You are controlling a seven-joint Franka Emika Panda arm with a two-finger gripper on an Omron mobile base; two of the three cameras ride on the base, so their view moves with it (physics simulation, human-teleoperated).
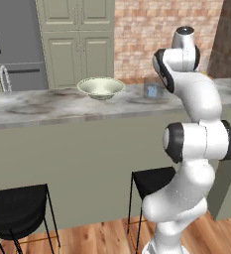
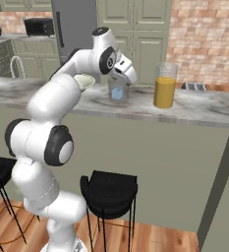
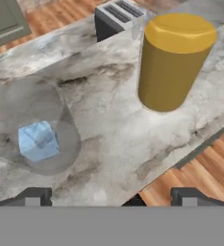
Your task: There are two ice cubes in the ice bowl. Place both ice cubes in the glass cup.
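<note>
While the claw (image 3: 111, 196) hangs wide open with nothing in it above the marble tabletop (image 3: 113, 129), one ice cube (image 3: 38, 141) sits inside the glass cup (image 3: 31, 125), near the orange juice glass (image 3: 173, 60). The ice bowl (image 1: 100, 88) stands further along the tabletop.

One pale-blue translucent ice cube (image 3: 38, 141) lay in one short clear glass tumbler (image 3: 34, 126), just ahead of the finger tips and to their left. One taller glass of orange liquid (image 3: 173, 60) stood beyond the tool to its right, one dark toaster (image 3: 116, 18) behind that. One wide cream-white bowl (image 1: 100, 88) sat on the counter; two black stools (image 2: 109, 194) stood below.
</note>
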